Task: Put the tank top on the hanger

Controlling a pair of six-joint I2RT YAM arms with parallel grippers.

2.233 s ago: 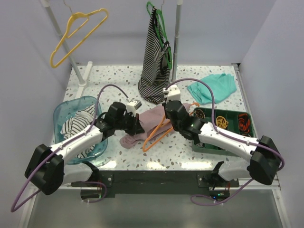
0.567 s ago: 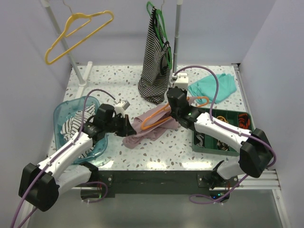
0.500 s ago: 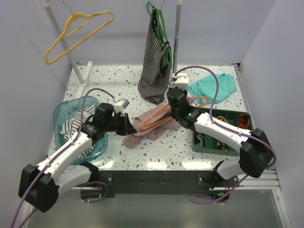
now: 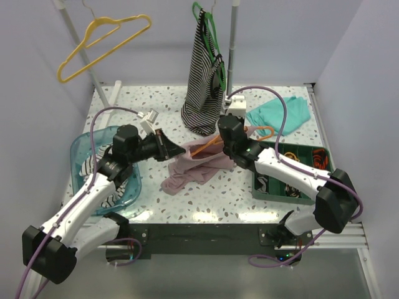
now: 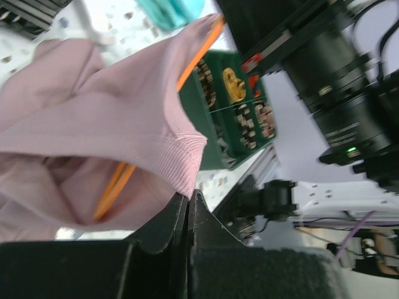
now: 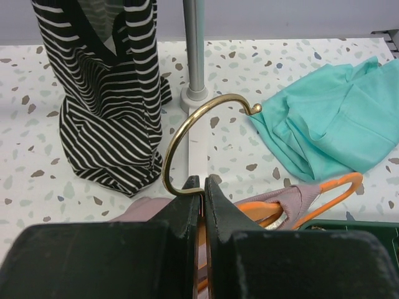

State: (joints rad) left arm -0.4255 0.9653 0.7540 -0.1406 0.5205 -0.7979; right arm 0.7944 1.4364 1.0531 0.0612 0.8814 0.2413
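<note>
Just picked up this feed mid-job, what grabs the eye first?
The pink tank top mid-table, its hem pinched in the shut left tool, with the orange hanger poking inside it. The right tool is clamped at the base of the hanger's gold hook. Behind them a striped top hangs at the back.

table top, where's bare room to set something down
Bare terrazzo: far left, between the rack post and the striped top; and the near edge strip between the tank top and the green tray. Crowded: the middle, where the left claw holds the tank top and the right claw the hanger; teal cloth fills the far right.
</note>
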